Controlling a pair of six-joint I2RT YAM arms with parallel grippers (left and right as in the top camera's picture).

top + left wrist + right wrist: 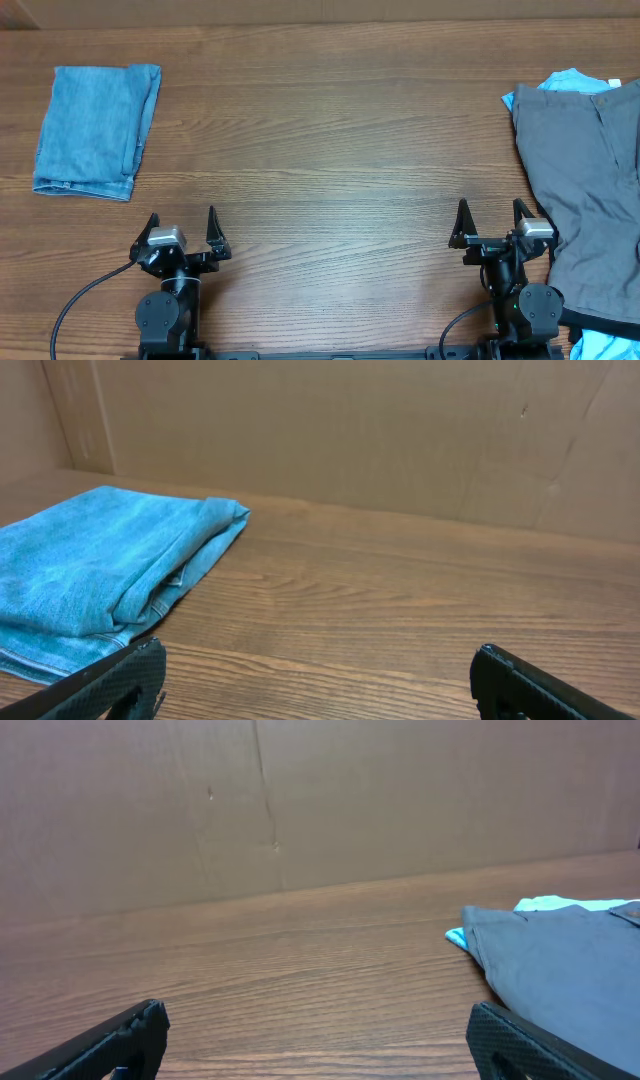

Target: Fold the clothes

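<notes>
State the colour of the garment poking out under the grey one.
Light blue; that garment shows best overhead.

The shorts (585,170) are plain mid-grey, and the garment (570,78) beside them is light blue. The denim piece (95,130) is faded, mottled blue, on a warm brown table (330,130) with streaky wood grain. The left gripper (181,216) and right gripper (490,204) are black.

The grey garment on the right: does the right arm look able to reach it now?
Probably yes. The grey garment lies just beside the open right gripper, and nothing stands between them.
</notes>
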